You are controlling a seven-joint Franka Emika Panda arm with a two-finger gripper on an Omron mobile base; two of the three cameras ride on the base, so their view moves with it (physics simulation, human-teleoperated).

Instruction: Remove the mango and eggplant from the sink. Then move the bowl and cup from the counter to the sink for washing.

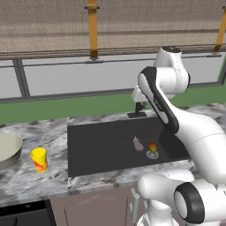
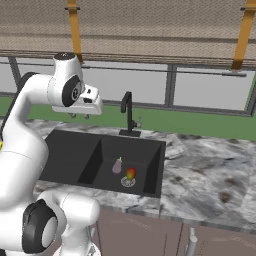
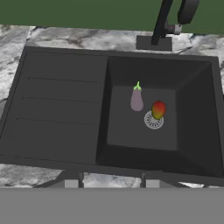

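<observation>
Sink (image 3: 61, 113) as landmark: mango (image 3: 158, 109) sits on the round drain (image 3: 153, 121) in its deep basin, eggplant (image 3: 137, 100) just beside it, stem cap toward the black faucet (image 3: 162, 24) at the sink's back rim. Gripper (image 2: 80, 115) hangs high above the sink, jaws parted with nothing between them. On the counter (image 1: 53, 132) left of the sink stand the yellow cup (image 1: 39, 159) and, farther out, the bowl (image 1: 9, 150).

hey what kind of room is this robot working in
Most likely a kitchen, a rendered one. A dark sink with a black faucet is set in a marble counter, with an eggplant and a mango in the basin and a window behind.
</observation>
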